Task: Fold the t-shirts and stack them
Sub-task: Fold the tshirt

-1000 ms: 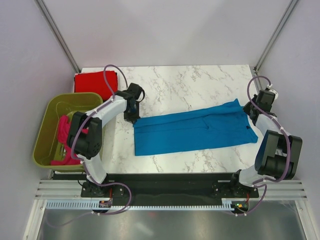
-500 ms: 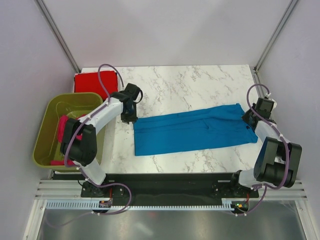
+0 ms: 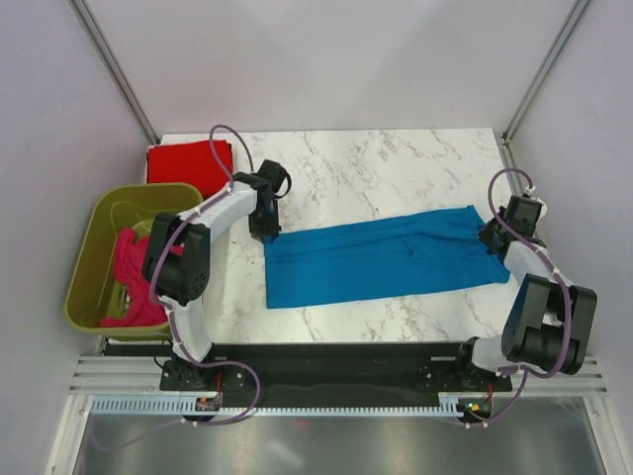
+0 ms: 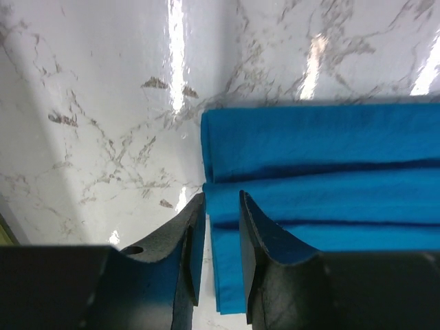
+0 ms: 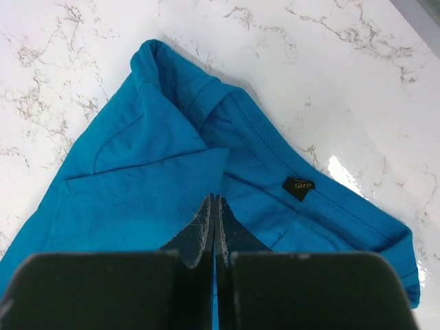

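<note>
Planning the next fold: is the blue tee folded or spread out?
Folded. The blue tee lies as a long narrow strip, and the left wrist view shows stacked layers at its end.

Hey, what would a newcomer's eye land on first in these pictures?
The bright blue t-shirt, folded into a long strip across the marble table, with the left gripper at its left end and the right gripper pinching its collar end. Next, a folded red t-shirt at the far left corner, and a magenta-pink t-shirt heaped in the olive-green tub.
</note>
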`<state>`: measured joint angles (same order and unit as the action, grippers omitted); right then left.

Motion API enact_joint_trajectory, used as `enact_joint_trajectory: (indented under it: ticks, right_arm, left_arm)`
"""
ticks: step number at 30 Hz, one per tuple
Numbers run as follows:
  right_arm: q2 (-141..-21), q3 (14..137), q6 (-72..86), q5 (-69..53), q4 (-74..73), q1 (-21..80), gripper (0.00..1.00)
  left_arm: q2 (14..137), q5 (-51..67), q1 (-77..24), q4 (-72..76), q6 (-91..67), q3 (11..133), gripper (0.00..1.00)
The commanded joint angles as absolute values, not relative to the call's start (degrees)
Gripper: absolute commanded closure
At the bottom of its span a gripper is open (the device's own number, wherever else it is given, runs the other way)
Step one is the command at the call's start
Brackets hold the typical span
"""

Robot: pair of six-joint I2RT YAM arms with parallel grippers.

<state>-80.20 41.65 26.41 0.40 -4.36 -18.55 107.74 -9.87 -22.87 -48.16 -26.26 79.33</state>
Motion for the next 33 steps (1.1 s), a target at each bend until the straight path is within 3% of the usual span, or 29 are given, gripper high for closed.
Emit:
enact_joint_trajectory:
  ticks: [1, 5, 15, 33]
  right_arm:
    - [-80.24, 42.36, 26.98, 0.17, -3.6, -18.81, 1.0]
    - [-80.77, 42.63, 26.98, 0.09, -3.43, -18.72, 1.0]
    - [-81.65, 43.51, 27.07, 0.44, -3.6, -18.81, 1.0]
    - [-78.4, 43.16, 27.33, 1.49, -4.13, -18.72, 1.0]
  left_arm:
    - [108.81, -9.41, -22.24, -48.86, -27.16, 84.55, 0.67]
    - [110.21, -8.62, -21.89, -48.69, -27.07, 85.69, 0.67]
    - [111.89, -6.68, -22.06, -48.08, -26.02, 83.68, 0.8]
    - [104.95, -8.7, -24.87, -46.85, -27.33, 75.33, 0.83]
